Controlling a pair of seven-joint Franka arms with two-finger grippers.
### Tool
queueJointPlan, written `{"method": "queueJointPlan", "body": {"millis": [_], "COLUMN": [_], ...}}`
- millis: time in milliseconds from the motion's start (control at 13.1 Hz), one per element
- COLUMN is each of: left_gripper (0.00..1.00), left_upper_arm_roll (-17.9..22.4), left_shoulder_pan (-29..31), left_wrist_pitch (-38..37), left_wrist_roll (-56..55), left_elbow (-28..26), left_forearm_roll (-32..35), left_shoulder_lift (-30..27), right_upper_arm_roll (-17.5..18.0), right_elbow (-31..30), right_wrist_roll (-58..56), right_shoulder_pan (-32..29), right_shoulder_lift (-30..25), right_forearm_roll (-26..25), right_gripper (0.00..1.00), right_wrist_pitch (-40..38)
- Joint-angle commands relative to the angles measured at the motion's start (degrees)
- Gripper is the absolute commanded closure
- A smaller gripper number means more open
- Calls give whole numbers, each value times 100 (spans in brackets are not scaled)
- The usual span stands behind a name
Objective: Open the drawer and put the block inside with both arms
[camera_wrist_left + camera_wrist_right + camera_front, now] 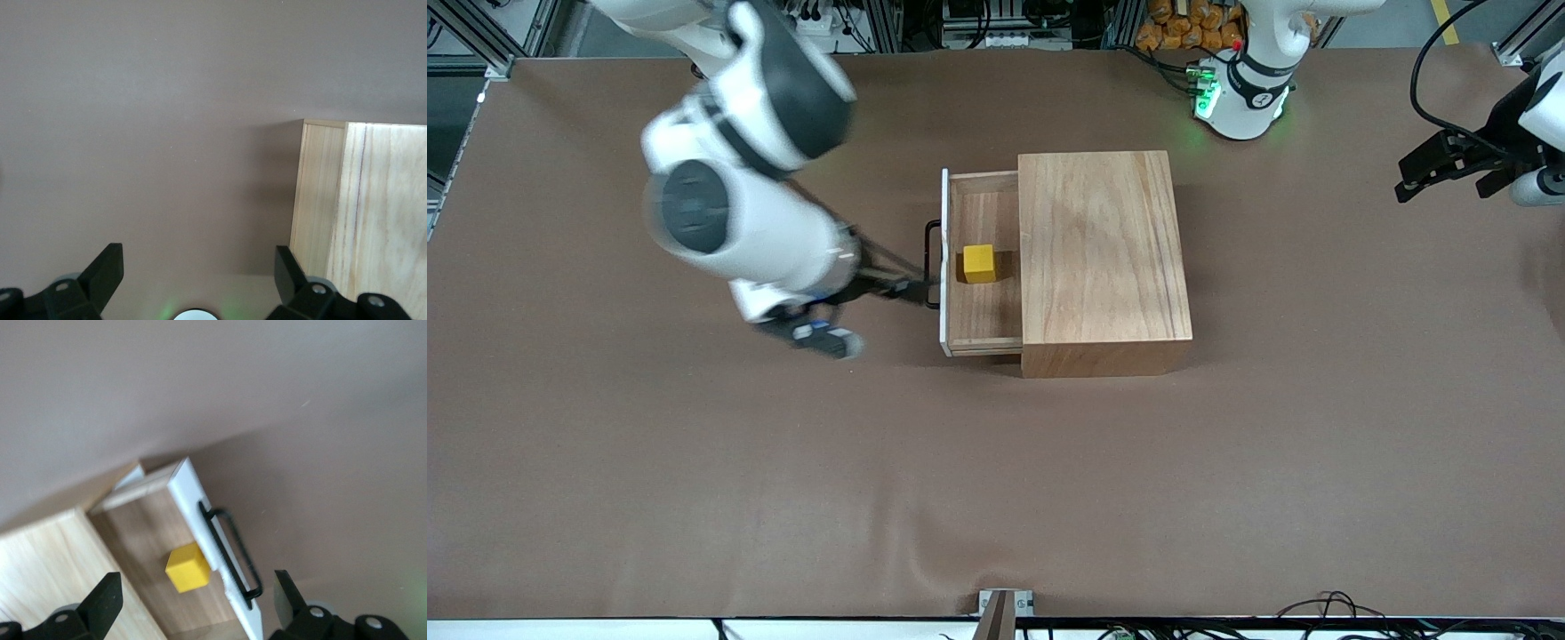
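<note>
A brown tabletop (694, 498) filled nearly the whole front view, its covering lying in faint ripples near the edge closest to the front camera. A small metal bracket (1003, 609) sat at the middle of that edge, with black cables (1325, 606) along it toward the left arm's end. Past the robots' edge stood an orange pile (1183, 25) and aluminium framing (471, 40).

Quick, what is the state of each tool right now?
Left tool: open, empty, over bare table beside the wooden box.
Right tool: open, empty, by the drawer handle.
</note>
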Motion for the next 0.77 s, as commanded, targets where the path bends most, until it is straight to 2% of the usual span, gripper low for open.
{"method": "queueJointPlan", "body": {"millis": [0,153,383,536,690], "left_gripper": [0,0,0,0,0], "left_upper_arm_roll": [-40,-40,-40,-136,-145], "left_shoulder_pan": [26,35,26,52,52], "left_wrist_pitch": [24,33,33,33,24], "left_wrist_roll": [84,84,93,84,84], "left_elbow": [62,62,71,80,88], "left_forearm_roll": [-3,-3,5,5,5], "left_shoulder_lift": [-13,-4,-4,-39,-57], "right_upper_arm_roll": [100,127,83,92,83], "right_elbow": [65,126,188,188,188], "right_wrist_roll": [18,-156,-1183,-2007,-3341], "right_shoulder_pan": [-721,-1223,-1795,-2068,-2130], "right_shoulder_lift": [-327,-441,-766,-1021,-1319], "right_forearm_roll": [-12,-3,-47,-519,-1177], "right_gripper": [0,0,0,0,0], "right_wrist_pitch": [-285,-417,-908,-1137,-1724]}}
